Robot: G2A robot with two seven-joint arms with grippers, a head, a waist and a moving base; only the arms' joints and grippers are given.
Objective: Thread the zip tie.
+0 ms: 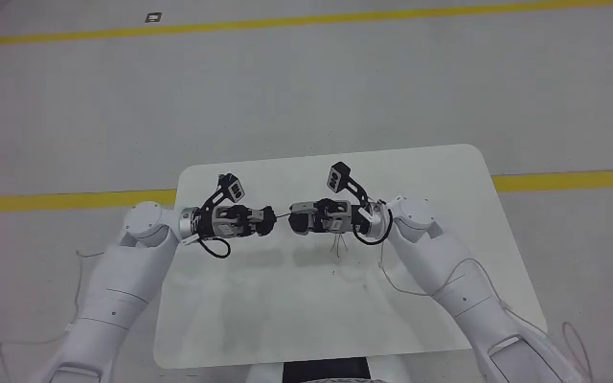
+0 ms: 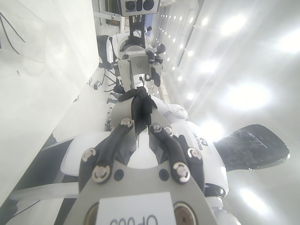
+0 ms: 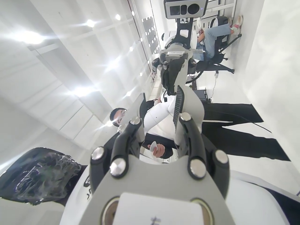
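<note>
From the top view I see both arms meeting over the middle of the white table (image 1: 239, 316), wrists turned inward so the grippers face each other. The left gripper (image 1: 265, 218) and the right gripper (image 1: 295, 218) sit just apart, and the zip tie (image 1: 281, 216) shows as a thin dark line bridging the small gap between them, above the tabletop. A few loose ties (image 1: 336, 251) lie on the table just in front of the right gripper, fanned out from one point.

In the left wrist view, my left gripper (image 2: 140, 99) has its fingers pressed together on the zip tie (image 2: 140, 111) - a thin dark line clamped between the pads, with crumpled black covering on the fingertips. The right gripper (image 2: 140, 80) faces it head-on, very near. The loose ties (image 2: 11, 31) show on the table off to one side.

In the right wrist view, my right gripper (image 3: 161, 104) has its fingers spread; the ribbed pad (image 3: 178, 105) of one finger stands well clear of the other finger. The left gripper (image 3: 172, 80) hangs just beyond the tips - I cannot tell from here whether the tie's free end touches my right fingers.
</note>
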